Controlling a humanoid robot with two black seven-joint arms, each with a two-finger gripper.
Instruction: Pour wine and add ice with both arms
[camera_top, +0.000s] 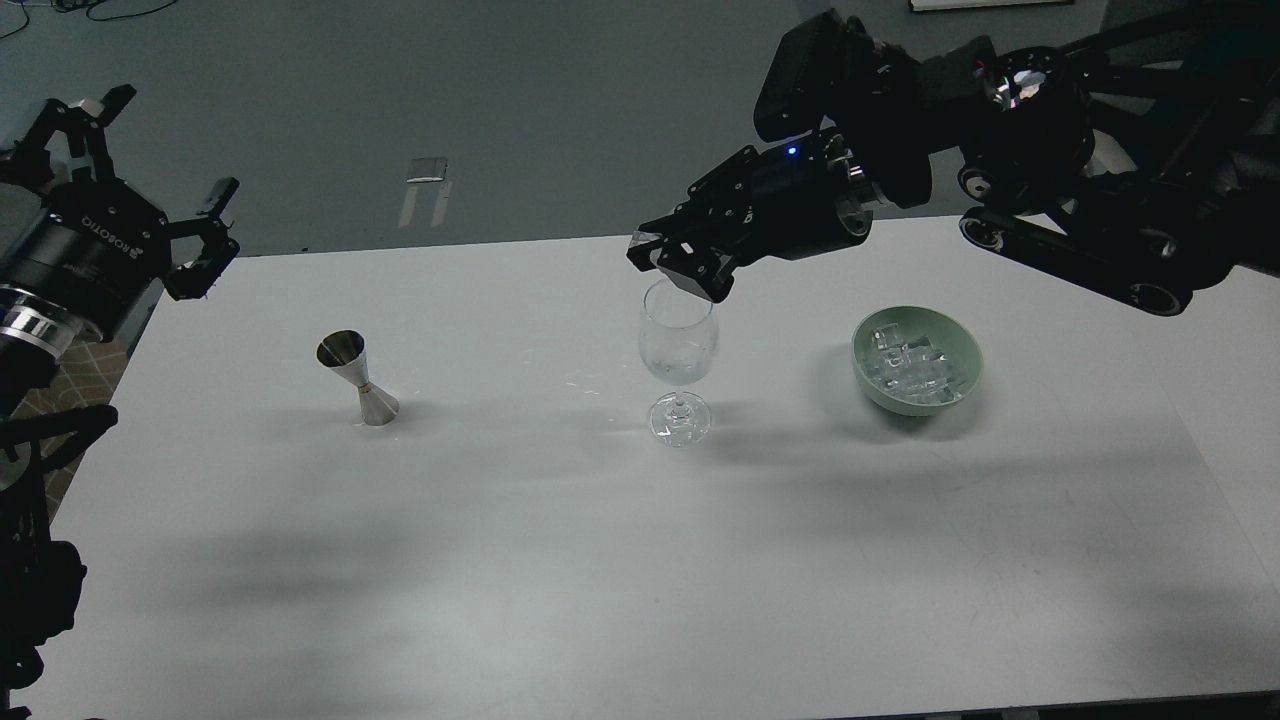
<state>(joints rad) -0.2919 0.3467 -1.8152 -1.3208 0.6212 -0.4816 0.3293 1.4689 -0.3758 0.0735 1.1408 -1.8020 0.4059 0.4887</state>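
Observation:
A clear wine glass (678, 345) stands upright in the middle of the white table (560, 560). My right gripper (668, 258) hangs just above its rim, fingers closed on a small clear ice cube (646, 240). More ice (912, 367) fills a pale green bowl (868, 375) to the right of the glass. A steel jigger (358, 380) stands to the left of the glass. My left gripper (150, 195) is open and empty, raised over the table's far left corner.
The right arm (1050, 170) reaches in from the upper right, above the bowl. The table's far edge runs just behind the glass, with grey floor beyond it.

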